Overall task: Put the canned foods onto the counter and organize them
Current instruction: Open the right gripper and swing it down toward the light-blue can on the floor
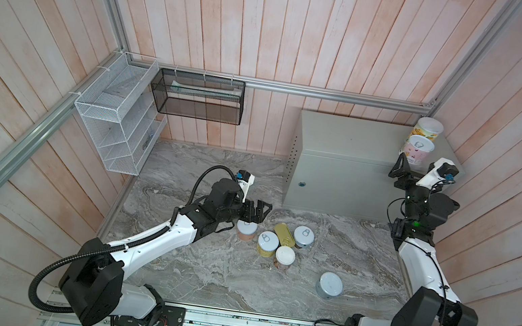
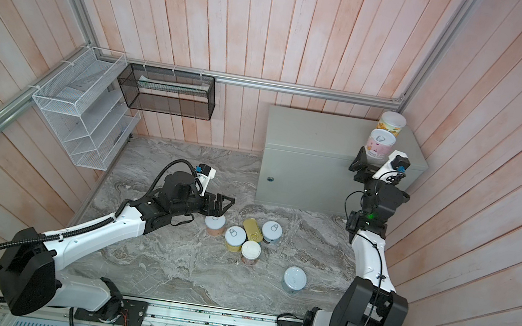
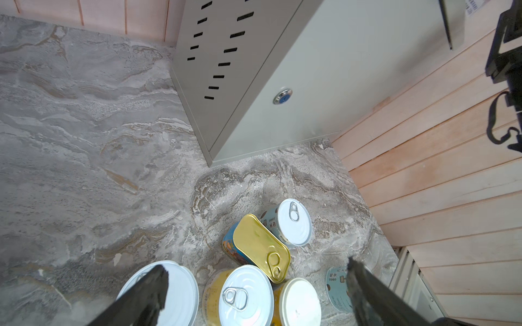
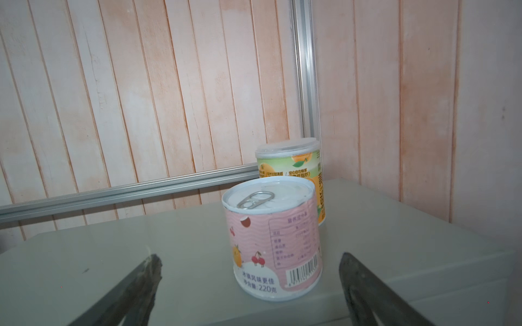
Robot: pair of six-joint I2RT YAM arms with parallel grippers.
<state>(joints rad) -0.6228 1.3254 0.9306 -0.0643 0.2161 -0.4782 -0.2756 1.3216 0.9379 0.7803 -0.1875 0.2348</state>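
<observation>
Pink tin [image 4: 271, 240] stands free before yellow tin [image 4: 293, 163] along cabinet's [image 4: 141, 248] right edge, saving room; right claw [image 4: 250, 259], left claw [image 3: 257, 266] gaping.

Desk [image 1: 198, 278]: grey marble pattern, brownish veins.
Cabinet [image 1: 344, 141]: plain pale grey-green.
Near can [image 4: 271, 240]: pink wavy label, red cherries, white top.
Far can [image 4: 293, 165]: green label, orange fruit.
Rectangular tin [image 3: 257, 242]: gold top, blue side.
Walls [image 1: 274, 24]: pinkish-white planks.
</observation>
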